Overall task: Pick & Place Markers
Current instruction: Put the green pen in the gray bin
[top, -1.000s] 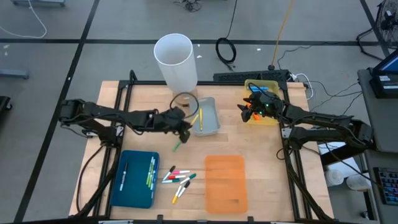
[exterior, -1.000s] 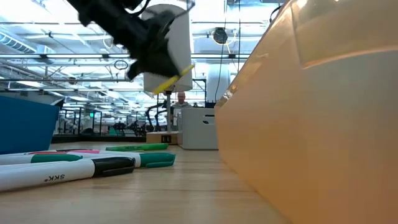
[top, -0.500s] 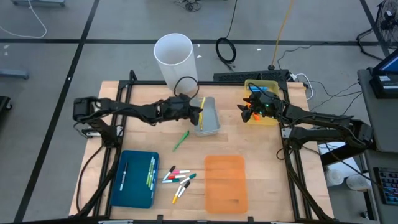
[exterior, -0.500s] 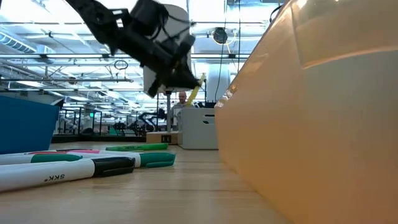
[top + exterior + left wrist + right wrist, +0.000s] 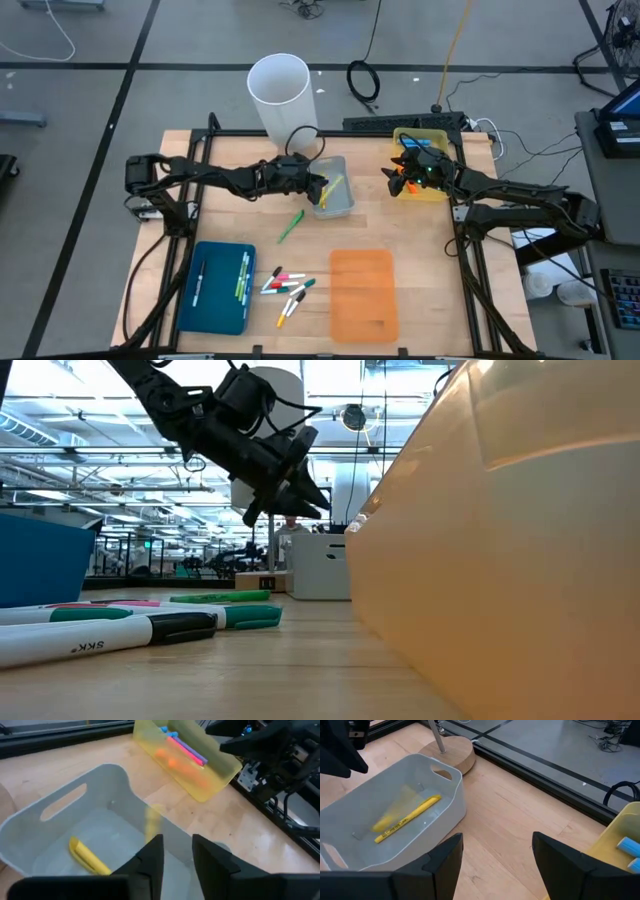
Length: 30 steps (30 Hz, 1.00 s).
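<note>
blue tray [image 5: 215,290] lower left of the high view, a few markers already in it. just right of it a loose cluster of white-bodied markers [image 5: 287,287] on the bare table [image 5: 180,160], and a single green marker [image 5: 290,226] above them near centre, apart from the rest. so sorting looks partway: those loose ones are left to do.

left gripper [image 5: 318,186] sits centre frame over the near edge of the grey bin [image 5: 342,203], fingers [image 5: 150,862] spread with a gap, nothing pinched. a blurred yellow marker [image 5: 152,822] shows just past the fingertips, looks mid-drop into the bin; another yellow marker [image 5: 89,856] lies on the bin floor.

orange tray [image 5: 363,292] lower centre-right, contents hard to tell. right gripper [image 5: 402,172] waits upper right beside the yellow bin [image 5: 433,189], jaws wide apart and empty; pink and blue markers [image 5: 182,747] lie in that bin.

room: open table between grey bin and the trays is wide, the green marker has clear space all round. white cylinder [image 5: 282,97] stands close behind the left arm, bin walls right under the gripper, so lift before swinging back.
</note>
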{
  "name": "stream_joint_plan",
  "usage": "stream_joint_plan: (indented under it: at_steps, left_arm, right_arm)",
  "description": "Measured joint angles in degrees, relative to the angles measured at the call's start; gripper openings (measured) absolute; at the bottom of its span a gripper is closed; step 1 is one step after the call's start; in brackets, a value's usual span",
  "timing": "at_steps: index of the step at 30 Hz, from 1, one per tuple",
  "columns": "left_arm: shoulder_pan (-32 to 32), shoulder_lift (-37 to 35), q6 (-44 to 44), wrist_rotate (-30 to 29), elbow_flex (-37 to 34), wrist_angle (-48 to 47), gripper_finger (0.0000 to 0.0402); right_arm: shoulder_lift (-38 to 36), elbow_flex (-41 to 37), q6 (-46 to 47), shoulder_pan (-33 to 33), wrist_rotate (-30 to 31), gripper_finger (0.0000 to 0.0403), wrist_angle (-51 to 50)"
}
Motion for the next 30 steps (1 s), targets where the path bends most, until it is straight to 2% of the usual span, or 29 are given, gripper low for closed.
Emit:
stream_joint_plan:
  at_steps: [4, 9, 11, 14, 16, 19, 22, 24, 27, 30]
  left_arm:
    - [0.0, 0.0, 0.7, 0.7, 0.0, -0.8, 0.0135]
    - [-0.1, -3.1, 4.5, 16.3, 0.1, -2.8, 0.015]
    - [-0.9, -5.5, 4.2, 21.7, 0.0, -6.9, 0.0151]
    - [-3.7, -10.2, 3.4, 23.4, 0.3, -14.8, 0.0151]
    - [-6.5, -13.3, 3.3, 21.7, 2.8, -22.5, 0.0152]
    - [-11.5, -15.6, 4.8, 12.6, 9.6, -37.2, 0.0152]
    - [-16.6, -14.0, 7.1, 1.1, 18.5, -49.8, 0.0152]
    - [-19.1, -10.9, 7.0, -3.8, 24.7, -59.3, 0.0152]
    - [-20.9, -5.4, 4.2, -5.9, 30.6, -73.9, 0.0152]
    - [-21.7, -1.2, 2.6, -4.5, 31.4, -79.9, 0.0152]
  right_arm:
    - [0.0, 0.0, 0.0, 0.0, 0.0, 0.0226, 0.0]
    - [0.0, 0.0, 0.0, 0.0, 0.0, 0.0226, -0.2]
    - [0.0, 0.0, 0.0, 0.0, 0.0, 0.0226, -0.2]
    - [0.0, 0.0, -0.1, 0.0, 0.0, 0.0226, -0.2]
    - [0.0, 0.0, -0.1, 0.0, 0.2, 0.0226, -0.1]
    - [0.0, 0.0, -0.1, 0.0, 0.3, 0.0226, 0.0]
    - [0.0, 0.0, 0.0, 0.0, 0.3, 0.0226, 0.1]
    - [0.0, 0.0, 0.0, 0.0, 0.3, 0.0226, 0.2]
    - [0.0, 0.0, 0.1, 0.0, 0.2, 0.0226, 0.1]
    - [0.0, 0.0, 0.2, 0.0, 0.2, 0.0226, 0.0]
